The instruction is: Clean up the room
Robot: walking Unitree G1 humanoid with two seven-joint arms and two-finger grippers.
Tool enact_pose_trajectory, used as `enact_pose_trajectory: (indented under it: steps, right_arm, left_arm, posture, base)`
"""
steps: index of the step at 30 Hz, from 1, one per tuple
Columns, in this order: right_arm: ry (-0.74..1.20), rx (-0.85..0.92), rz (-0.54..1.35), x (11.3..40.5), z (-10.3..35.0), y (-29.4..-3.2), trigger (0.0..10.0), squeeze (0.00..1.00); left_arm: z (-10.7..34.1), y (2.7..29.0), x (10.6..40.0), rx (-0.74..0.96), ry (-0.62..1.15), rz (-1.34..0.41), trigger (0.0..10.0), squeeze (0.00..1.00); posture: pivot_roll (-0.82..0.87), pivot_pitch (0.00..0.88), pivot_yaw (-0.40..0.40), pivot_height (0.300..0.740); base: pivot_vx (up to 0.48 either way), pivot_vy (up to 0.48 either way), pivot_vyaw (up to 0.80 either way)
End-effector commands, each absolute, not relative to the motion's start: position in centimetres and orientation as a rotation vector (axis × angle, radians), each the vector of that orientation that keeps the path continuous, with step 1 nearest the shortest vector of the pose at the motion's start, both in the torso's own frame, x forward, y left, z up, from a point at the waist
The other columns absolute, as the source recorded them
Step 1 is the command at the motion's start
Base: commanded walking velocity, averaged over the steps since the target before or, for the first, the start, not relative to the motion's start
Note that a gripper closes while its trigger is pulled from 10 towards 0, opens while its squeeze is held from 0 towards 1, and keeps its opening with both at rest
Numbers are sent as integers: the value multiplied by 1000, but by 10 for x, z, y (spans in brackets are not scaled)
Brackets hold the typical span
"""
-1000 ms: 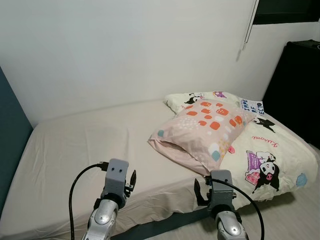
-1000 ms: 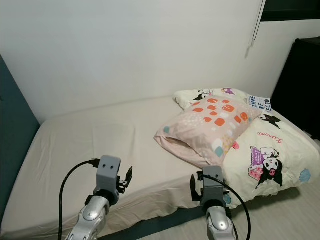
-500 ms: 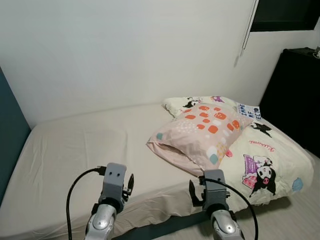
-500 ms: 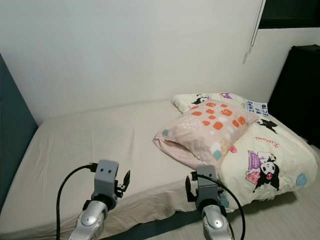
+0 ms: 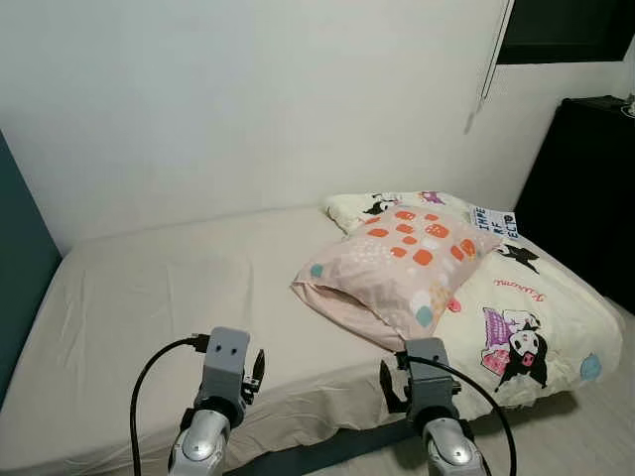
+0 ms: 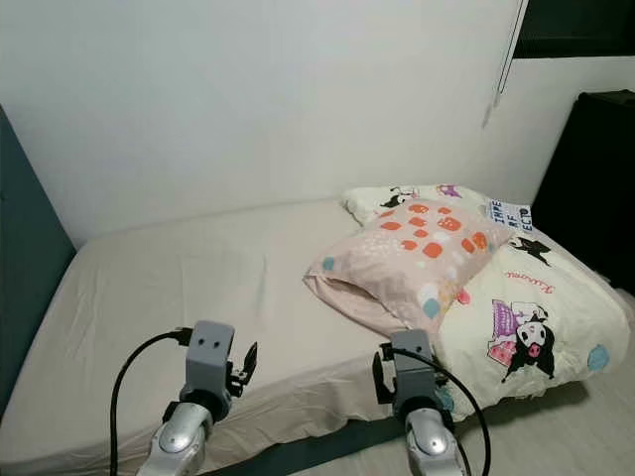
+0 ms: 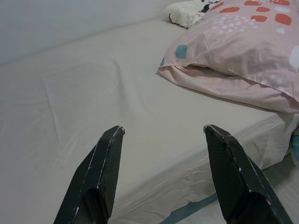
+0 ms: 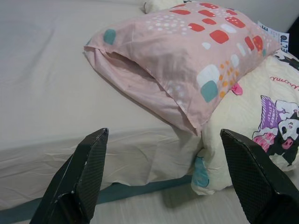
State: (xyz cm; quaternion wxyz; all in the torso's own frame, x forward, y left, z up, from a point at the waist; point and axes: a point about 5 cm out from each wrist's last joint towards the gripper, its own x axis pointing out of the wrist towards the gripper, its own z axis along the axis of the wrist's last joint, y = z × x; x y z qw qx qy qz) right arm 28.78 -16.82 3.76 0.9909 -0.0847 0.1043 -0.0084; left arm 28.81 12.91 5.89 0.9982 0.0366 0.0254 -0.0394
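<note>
**Squaring up to the pillow before I reach**

I stand at the bedside with both arms raised low in front of me. My left gripper (image 7: 161, 175) has its fingers spread wide over the bare beige sheet (image 5: 169, 297), empty. My right gripper (image 8: 163, 179) is also spread wide and empty, aimed at the pink pillow (image 5: 392, 268) with orange and teal patches, which sits right of centre in the head view, leaning on the cream cartoon-print duvet (image 5: 536, 317) heaped at the lower right.

Tidying this bed, I judge, starts with that pillow. Its open flap faces me, low and slack, so I should close on the stuffed body behind it, not the loose hem, which would slide. Taking it with both grippers, one at each end, should stop it sagging. The duvet edge overhangs the mattress (image 6: 298, 436); I should avoid dragging it off.
</note>
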Motion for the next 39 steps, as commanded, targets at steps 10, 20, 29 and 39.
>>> enact_pose_trajectory:
  steps: [10,20,29,39]
  right_arm:
    - [221,-190,-19,285,33,-169,10000,0]
    - [219,-186,-35,286,34,-168,10000,0]
    - [228,-181,-32,282,30,-164,10000,0]
    - [271,-174,-36,274,19,-165,10000,0]
  left_arm:
    - [58,126,285,71,48,-81,10000,0]
    - [58,121,285,61,52,-78,10000,0]
    - [55,127,278,63,56,-74,10000,0]
    - [44,122,270,85,90,-100,10000,0]
  posture:
    - [-57,2,-35,740]
    - [-55,20,-36,740]
    - [-42,22,-14,740]
    - [-27,12,-7,740]
  base:
    - [0,0,0]
    - [0,0,0]
    - [0,0,0]
    - [0,0,0]
